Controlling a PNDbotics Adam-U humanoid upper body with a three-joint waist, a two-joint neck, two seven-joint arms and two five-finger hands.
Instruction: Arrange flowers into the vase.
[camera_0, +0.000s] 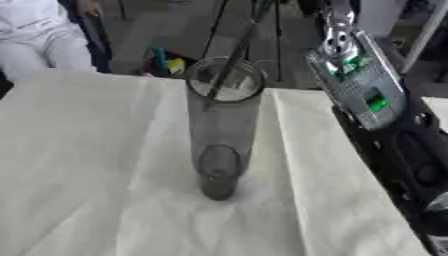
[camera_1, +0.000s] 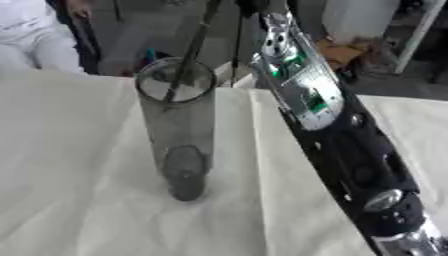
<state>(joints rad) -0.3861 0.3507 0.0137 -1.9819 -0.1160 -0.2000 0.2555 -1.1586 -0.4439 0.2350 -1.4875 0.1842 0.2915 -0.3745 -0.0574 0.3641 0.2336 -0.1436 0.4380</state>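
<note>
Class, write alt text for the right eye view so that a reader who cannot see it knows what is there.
A tall clear vase stands upright on a white tablecloth, with a thin dark stem leaning out of its mouth. The robot's right arm stretches up along the right side; its hand is out of view.

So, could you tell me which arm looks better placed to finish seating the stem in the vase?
Right, probably: the right arm reaches up beside the vase toward the stem; no left arm shows.

You get soft, even light, no hard shadows. Both views blurry overall. White cloth (camera_0: 105, 165) near washed out; glare on silver arm (camera_1: 297, 85); bkgd dim, out of focus.
</note>
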